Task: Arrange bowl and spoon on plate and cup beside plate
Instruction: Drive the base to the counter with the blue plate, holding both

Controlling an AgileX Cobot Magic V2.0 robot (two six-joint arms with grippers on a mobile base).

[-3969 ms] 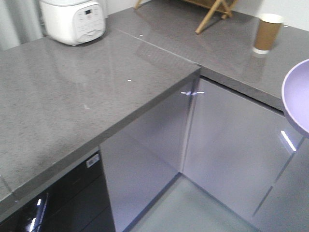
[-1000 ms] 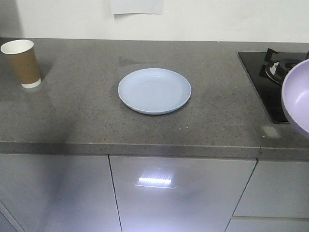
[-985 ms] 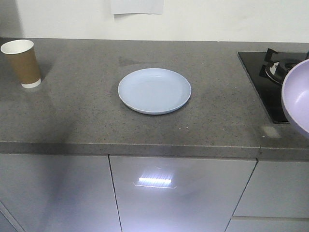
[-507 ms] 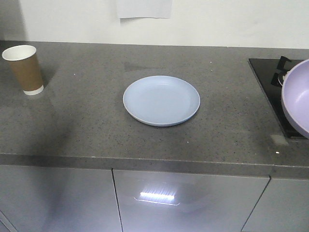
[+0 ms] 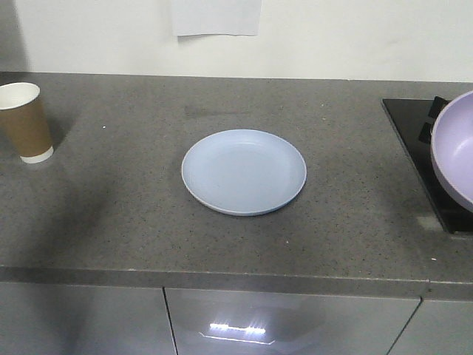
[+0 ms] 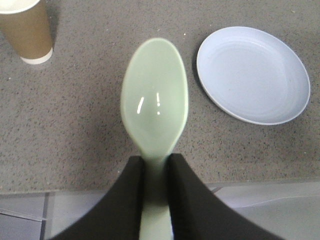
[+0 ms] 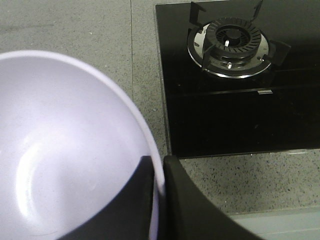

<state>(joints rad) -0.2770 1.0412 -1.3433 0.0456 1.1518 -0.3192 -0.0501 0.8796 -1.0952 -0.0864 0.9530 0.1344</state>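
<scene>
The pale blue plate (image 5: 244, 171) lies empty in the middle of the grey counter; the left wrist view has the plate (image 6: 252, 75) at upper right. The brown paper cup (image 5: 25, 122) stands upright far to its left, and the cup (image 6: 27, 32) shows at top left in the left wrist view. My left gripper (image 6: 156, 162) is shut on the handle of the mint-green spoon (image 6: 155, 102), held above the counter's front edge. My right gripper (image 7: 159, 167) is shut on the rim of the lavender bowl (image 7: 60, 150), which hangs at the front view's right edge as the bowl (image 5: 454, 148).
A black gas hob (image 7: 235, 80) with a round burner (image 7: 232, 42) sits to the right of the plate, partly under the bowl. A white wall with a paper sheet (image 5: 216, 18) backs the counter (image 5: 126, 222). Grey cabinet doors (image 5: 288, 325) lie below the front edge.
The view has closed in on the counter: plate and cup sit lower and larger in the front view than half a second ago. Four seconds ago a corner counter with a rice cooker was in view.
</scene>
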